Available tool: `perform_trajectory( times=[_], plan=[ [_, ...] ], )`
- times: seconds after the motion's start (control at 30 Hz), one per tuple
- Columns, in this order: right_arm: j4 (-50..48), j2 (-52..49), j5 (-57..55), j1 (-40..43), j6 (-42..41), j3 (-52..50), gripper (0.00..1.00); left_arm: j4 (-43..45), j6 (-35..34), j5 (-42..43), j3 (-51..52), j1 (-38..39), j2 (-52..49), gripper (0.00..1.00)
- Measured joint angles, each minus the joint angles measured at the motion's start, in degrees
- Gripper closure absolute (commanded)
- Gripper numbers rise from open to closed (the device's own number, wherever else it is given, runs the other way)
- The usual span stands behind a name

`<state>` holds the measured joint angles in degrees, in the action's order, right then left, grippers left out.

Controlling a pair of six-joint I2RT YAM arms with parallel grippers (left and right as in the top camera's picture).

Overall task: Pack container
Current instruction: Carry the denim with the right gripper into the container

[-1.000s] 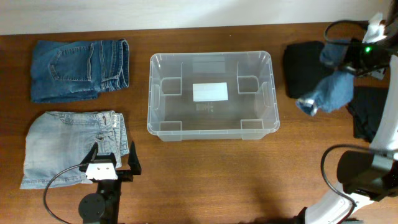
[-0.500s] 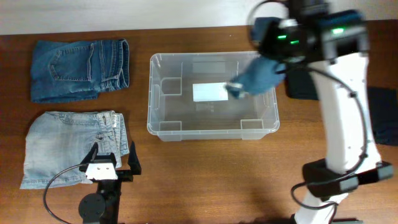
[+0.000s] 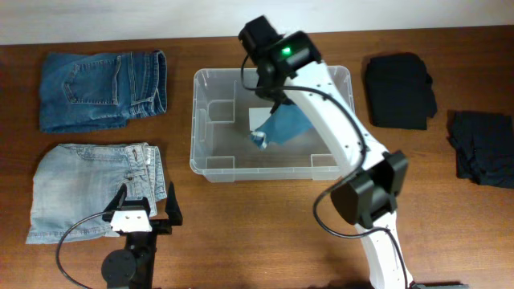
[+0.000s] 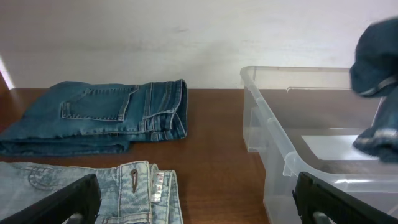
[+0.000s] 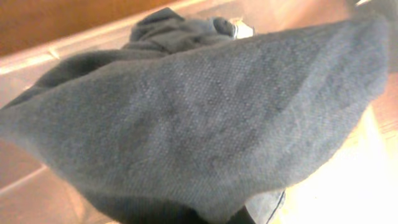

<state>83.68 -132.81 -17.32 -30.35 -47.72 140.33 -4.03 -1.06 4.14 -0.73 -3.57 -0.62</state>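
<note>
- Container (image 3: 195, 120): clear bin at mid-table toward the back edge, standing flat on the table (image 3: 265, 233), open side up. Long axis runs left to right across the table, short axis front to back. White label (image 3: 257, 117) on its floor, partly covered from above.
- Blue cloth (image 3: 287, 126): hanging inside the container's outline, over the middle. In the left wrist view it hangs clear of the floor (image 4: 375, 93), so it is not yet laid down.
- Right gripper (image 3: 273, 100): reached in over the front right rim. Its jaws are hidden, since cloth fills its own camera; because the cloth dangles from it, I judge it clamped on the blue cloth.
- Left gripper (image 3: 144, 210): parked at the front left, fingers spread wide, holding nothing, with one fingertip over the pale jeans.
- Packed so far: nothing rests in the container as far as I can see; the first item is on its way in.
- Left to pack, by my guess: dark jeans (image 3: 103, 88) and pale jeans (image 3: 95, 189) folded to the left; black bundle (image 3: 399, 90) and dark bundle (image 3: 483, 148) to the right.
- Progress: early.
</note>
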Motion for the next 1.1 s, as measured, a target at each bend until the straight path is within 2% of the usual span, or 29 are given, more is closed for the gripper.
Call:
perform_trajectory(
  times=[0.37, 0.4, 0.6, 0.63, 0.87, 1.1],
  plan=[
    [-4.35, -5.73, 2.62, -3.93, -2.49, 0.0, 0.95, 0.0, 0.0, 0.0, 0.0, 0.0, 0.0, 0.01],
    [-4.61, -6.03, 3.02, -4.28, -2.75, 0.0, 0.92, 0.0, 0.0, 0.0, 0.0, 0.0, 0.0, 0.0],
    [-6.58, -8.09, 5.11, -6.12, -3.58, 0.0, 0.47, 0.0, 0.0, 0.0, 0.0, 0.0, 0.0, 0.0],
    [-7.02, -8.39, 5.68, -6.36, -3.28, 0.0, 0.44, 0.02, 0.0, 0.0, 0.0, 0.0, 0.0, 0.01],
    [-12.44, -8.94, 11.69, -8.44, -3.08, 0.0, 0.44, 0.0, 0.0, 0.0, 0.0, 0.0, 0.0, 0.01],
    [-10.45, -8.55, 12.79, -8.59, 6.82, 1.42, 0.42, 0.0, 0.0, 0.0, 0.0, 0.0, 0.0, 0.01]
  ],
)
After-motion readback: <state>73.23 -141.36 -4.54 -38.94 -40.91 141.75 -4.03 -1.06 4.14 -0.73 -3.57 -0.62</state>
